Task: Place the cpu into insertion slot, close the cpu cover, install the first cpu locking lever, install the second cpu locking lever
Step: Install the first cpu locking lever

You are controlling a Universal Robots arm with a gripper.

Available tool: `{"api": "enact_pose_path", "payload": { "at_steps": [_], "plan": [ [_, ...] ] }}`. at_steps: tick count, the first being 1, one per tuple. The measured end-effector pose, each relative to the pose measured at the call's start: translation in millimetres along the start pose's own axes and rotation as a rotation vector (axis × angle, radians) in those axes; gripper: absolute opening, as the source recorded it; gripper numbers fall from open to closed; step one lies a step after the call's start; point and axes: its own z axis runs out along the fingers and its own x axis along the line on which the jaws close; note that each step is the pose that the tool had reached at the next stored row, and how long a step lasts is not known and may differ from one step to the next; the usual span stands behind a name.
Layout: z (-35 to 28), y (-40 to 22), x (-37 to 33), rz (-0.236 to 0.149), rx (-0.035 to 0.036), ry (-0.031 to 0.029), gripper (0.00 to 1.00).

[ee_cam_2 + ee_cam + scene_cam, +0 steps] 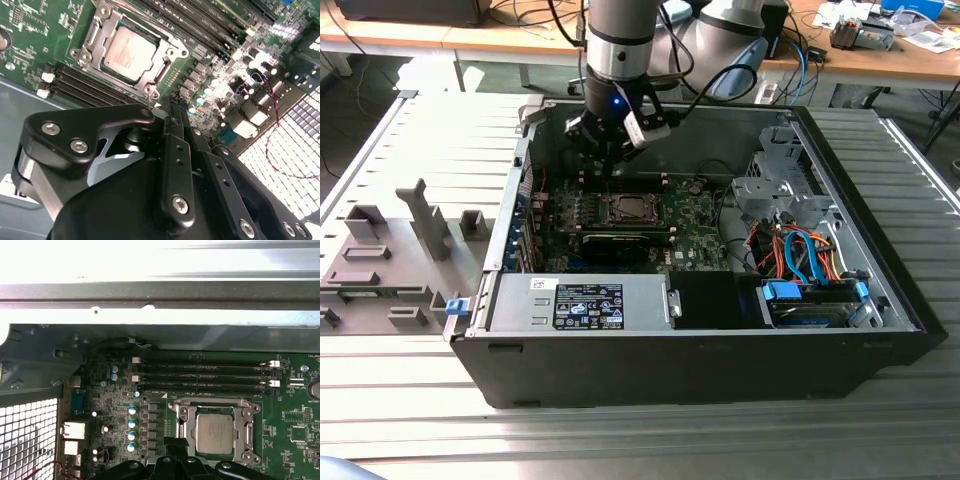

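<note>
The cpu (214, 433) lies flat in the insertion slot (181, 414) on the green board; its dull silver top also shows in the second wrist view (129, 52). Around the chip the cpu cover (215, 404) is down flat, and its frame (115, 76) borders the chip. In the exterior view the socket (625, 208) sits mid-board inside the open computer case. My gripper (172, 104) is shut with nothing between its black fingers. It hangs just beside the socket's edge nearest the case's rear wall (172, 442), a little above the board (610, 160).
Black memory slots (200, 375) run alongside the socket. A long black card (620, 243) lies in front of it. The power supply (580, 300) and a drive cage with blue cables (800, 250) stand in the case. Grey fixtures (390, 250) stand at the exterior view's left.
</note>
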Motion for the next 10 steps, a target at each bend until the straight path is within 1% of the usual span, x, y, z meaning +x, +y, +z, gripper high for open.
{"api": "enact_pose_path", "payload": {
  "at_steps": [2, 3, 5, 6, 8, 9, 10],
  "plan": [
    [0.4, 1.4, 3.2, 0.0, -0.0016, 0.0, 0.11],
    [0.4, 2.2, 3.9, 0.0, -0.004, 0.0, 0.11],
    [0.8, 4.6, 5.8, -0.001, -0.0182, -0.0006, 0.11],
    [1.0, 5.2, 6.8, -0.001, -0.0229, -0.0007, 0.11],
    [1.3, 6.2, 10.0, -0.002, -0.0355, -0.0011, 0.11],
    [1.6, 6.6, 12.2, -0.003, -0.0439, -0.0013, 0.11],
    [1.8, 6.9, 13.0, -0.004, -0.0482, -0.0014, 0.11]
  ]
}}
